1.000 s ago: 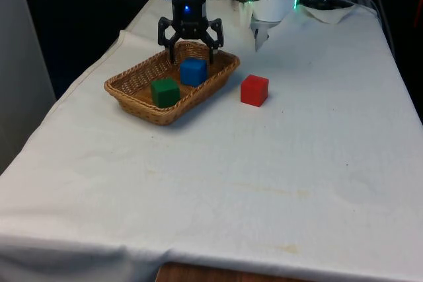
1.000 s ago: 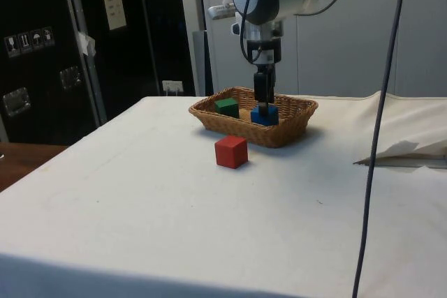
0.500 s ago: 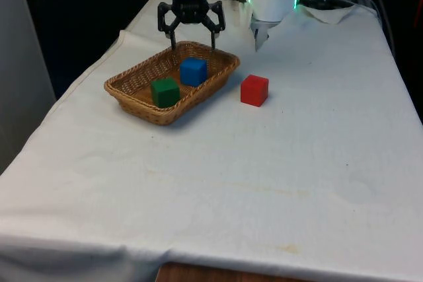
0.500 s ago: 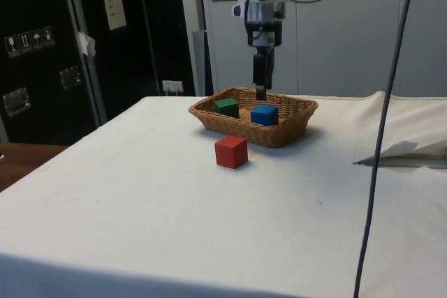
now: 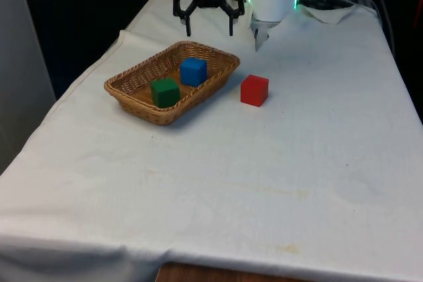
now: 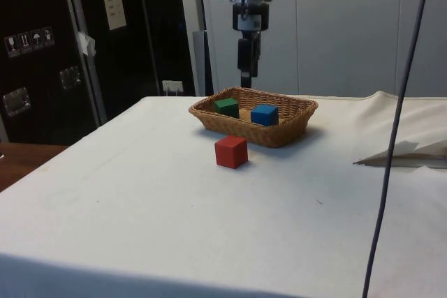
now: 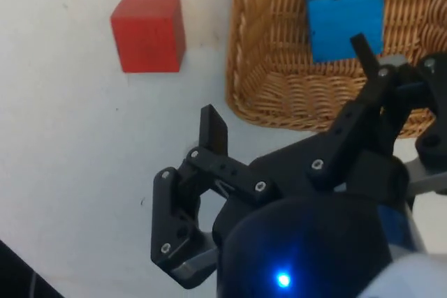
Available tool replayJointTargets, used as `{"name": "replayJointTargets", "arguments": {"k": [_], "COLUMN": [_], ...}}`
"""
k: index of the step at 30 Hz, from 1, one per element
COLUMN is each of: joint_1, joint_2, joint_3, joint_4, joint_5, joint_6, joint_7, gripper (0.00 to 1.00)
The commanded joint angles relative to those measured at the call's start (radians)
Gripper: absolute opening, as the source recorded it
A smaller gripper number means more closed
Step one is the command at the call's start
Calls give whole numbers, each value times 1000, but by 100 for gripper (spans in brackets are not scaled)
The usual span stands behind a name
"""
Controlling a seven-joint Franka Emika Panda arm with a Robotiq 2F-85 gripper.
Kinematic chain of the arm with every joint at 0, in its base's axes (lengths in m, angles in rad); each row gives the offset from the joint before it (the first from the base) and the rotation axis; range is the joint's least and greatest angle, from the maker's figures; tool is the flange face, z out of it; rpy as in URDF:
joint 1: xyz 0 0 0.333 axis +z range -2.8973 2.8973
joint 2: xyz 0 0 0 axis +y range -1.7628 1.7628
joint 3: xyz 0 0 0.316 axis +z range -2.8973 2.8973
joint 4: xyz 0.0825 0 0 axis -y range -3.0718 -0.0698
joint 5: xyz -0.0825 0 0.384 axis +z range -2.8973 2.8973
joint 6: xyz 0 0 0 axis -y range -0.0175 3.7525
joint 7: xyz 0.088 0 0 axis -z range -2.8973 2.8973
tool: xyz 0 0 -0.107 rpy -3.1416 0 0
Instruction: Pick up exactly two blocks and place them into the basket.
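The basket (image 5: pixel 132 81) holds a green block (image 5: pixel 164 92) and a blue block (image 5: pixel 193 71), so the count looks complete; the risk now is taking the red block (image 5: pixel 254 90), which lies on the cloth just right of the basket, as a third one. The gripper (image 5: pixel 207 26) hangs above the basket's far end, fingers wide apart, holding and touching nothing.

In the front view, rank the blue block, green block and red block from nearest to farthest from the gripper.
From the gripper, open above the basket's far end:
1. Blue block, in the basket's far end.
2. Red block, on the cloth toward the front view's right.
3. Green block, in the basket's near part.
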Motion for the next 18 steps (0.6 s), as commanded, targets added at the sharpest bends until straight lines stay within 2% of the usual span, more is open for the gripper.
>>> {"name": "replayJointTargets", "arguments": {"k": [1,2,3,4,10,11,13,18], "joint_1": [2,1,0,1,0,0,0,1], "joint_2": [2,-7,-13,-11,-29,-33,-33,-28], "joint_3": [4,14,16,20,49,51,63,90], "joint_4": [10,13,7,15,30,24,37,50], "joint_5": [-31,-47,-24,-55,-97,-73,-117,-150], "joint_6": [-7,-13,-8,-16,-33,-27,-39,-44], "joint_7": [34,54,32,64,118,97,143,189], "gripper": [100,100,100,100,100,100,100,100]}}
